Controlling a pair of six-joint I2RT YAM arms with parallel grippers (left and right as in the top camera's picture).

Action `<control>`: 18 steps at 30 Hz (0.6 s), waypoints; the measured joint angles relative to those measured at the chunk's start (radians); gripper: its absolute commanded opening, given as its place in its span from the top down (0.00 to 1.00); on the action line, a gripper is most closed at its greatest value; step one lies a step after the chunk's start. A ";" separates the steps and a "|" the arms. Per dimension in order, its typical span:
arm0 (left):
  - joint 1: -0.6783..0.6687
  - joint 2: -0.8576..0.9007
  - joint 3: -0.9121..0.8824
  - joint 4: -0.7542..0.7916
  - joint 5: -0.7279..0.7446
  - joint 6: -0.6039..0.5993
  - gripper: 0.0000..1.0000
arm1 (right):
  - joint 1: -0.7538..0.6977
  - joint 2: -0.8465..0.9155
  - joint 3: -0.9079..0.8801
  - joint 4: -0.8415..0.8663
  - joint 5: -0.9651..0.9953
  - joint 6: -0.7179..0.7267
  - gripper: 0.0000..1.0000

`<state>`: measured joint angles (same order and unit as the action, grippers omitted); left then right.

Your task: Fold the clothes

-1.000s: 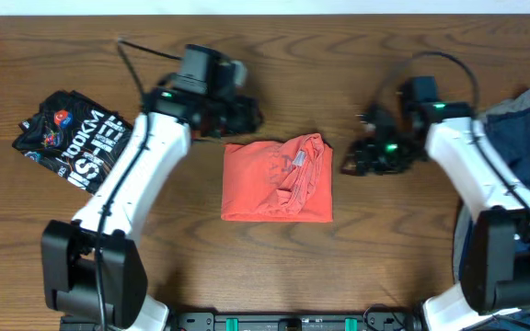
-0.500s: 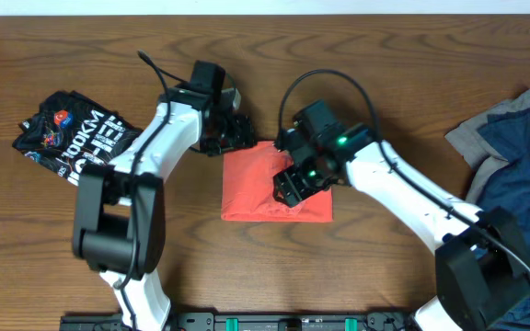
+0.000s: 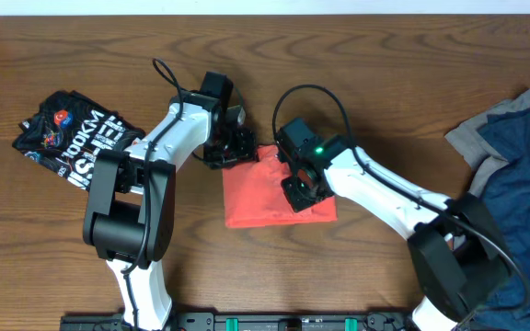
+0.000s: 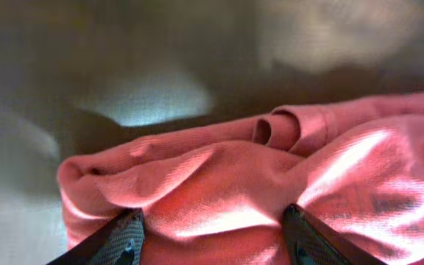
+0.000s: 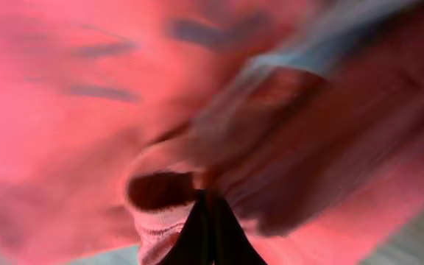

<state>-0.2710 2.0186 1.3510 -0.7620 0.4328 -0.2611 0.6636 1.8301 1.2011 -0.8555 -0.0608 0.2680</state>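
Overhead view places the folded coral-red T-shirt (image 3: 251, 204) at the centre of the table (image 3: 403, 83), its far-left corner under my left gripper (image 3: 236, 147), fingers apart astride the cloth, while my right gripper (image 3: 304, 188), fingers together, sits on its right half.

My white-and-black left arm (image 3: 159, 142) reaches forward and folds inward at the elbow, with its wrist turned toward the middle. Its black two-finger left pincer (image 4: 216, 239) sits low, the fingers (image 4: 127, 239) spread well apart. My white-and-black right arm (image 3: 385, 193) stretches in only to the middle. Its black right pincer (image 5: 208, 228) points down with the fingertips pressed together, though that wrist view is blurred.
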 measured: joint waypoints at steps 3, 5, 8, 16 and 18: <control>-0.003 0.000 0.000 -0.088 -0.032 0.000 0.37 | -0.019 0.004 -0.002 -0.080 0.121 0.101 0.99; -0.006 0.000 0.000 -0.149 -0.058 0.000 0.38 | -0.047 0.004 -0.002 -0.102 0.187 0.154 0.99; -0.007 0.001 -0.001 -0.216 -0.082 0.000 0.38 | -0.100 0.004 -0.002 -0.101 0.242 0.205 0.99; -0.019 0.002 -0.002 -0.313 -0.108 -0.012 0.38 | -0.215 0.004 -0.002 -0.059 0.306 0.233 0.66; -0.034 0.000 -0.003 -0.313 -0.113 -0.016 0.38 | -0.232 0.004 -0.002 -0.047 0.319 0.224 0.62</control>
<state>-0.3054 2.0190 1.3479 -1.0748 0.3202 -0.2768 0.4320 1.8343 1.1988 -0.9028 0.2581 0.4915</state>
